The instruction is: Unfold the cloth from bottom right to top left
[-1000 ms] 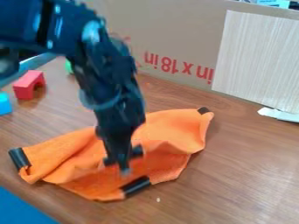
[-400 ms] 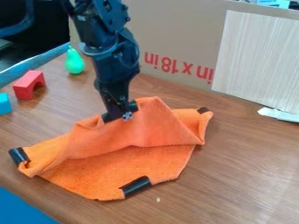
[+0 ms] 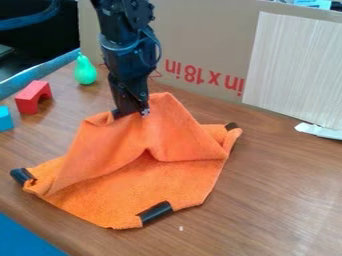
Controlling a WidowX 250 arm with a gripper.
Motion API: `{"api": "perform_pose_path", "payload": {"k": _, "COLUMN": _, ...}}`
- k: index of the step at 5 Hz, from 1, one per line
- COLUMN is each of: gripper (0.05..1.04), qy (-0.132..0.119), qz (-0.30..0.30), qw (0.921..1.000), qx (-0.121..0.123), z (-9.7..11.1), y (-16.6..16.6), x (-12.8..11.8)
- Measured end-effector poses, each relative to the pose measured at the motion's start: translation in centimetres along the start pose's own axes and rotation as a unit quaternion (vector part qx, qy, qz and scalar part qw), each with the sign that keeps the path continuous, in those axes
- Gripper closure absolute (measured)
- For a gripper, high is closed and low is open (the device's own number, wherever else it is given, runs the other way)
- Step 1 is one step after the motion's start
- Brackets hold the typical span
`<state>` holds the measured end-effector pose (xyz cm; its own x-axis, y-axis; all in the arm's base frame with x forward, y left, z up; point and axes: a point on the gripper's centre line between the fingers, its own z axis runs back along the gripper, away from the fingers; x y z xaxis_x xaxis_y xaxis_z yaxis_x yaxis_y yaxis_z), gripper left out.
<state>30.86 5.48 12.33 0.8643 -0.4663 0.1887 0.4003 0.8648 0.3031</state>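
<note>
The black gripper [image 3: 132,112] hangs in the upper left middle, shut on the back part of the orange cloth [image 3: 160,185]. That held part is lifted in a peak, and a fold arches over the middle of the cloth. The front part lies flat on the table. Black pieces mark three corners: at the left, at the right rear and at the front. The corner at the gripper is hidden.
A red arch block [image 3: 30,97], a blue block [image 3: 5,119] and a green pear-shaped toy [image 3: 85,70] stand at the left. A cardboard box wall [image 3: 200,40] runs along the back, with a striped panel [image 3: 294,65] at the right. The wooden table [image 3: 280,200] spreads at the right.
From the cloth's middle, the gripper has moved back, away from the camera, drawing a part of the cloth up and back with it. More of the front layer lies exposed.
</note>
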Motion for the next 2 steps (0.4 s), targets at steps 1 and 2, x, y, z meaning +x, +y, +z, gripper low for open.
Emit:
{"api": "perform_pose_path", "payload": {"k": 1, "gripper": 1.033, "qy": 0.02, "qz": 0.011, "qw": 0.9996, "qx": 0.016, "z": -0.5, "y": 2.2, "x": 0.0}}
{"api": "perform_pose_path", "payload": {"k": 2, "gripper": 1.033, "qy": 0.032, "qz": 0.013, "qw": 0.9991, "qx": 0.025, "z": -0.8, "y": 4.1, "x": 0.2}}
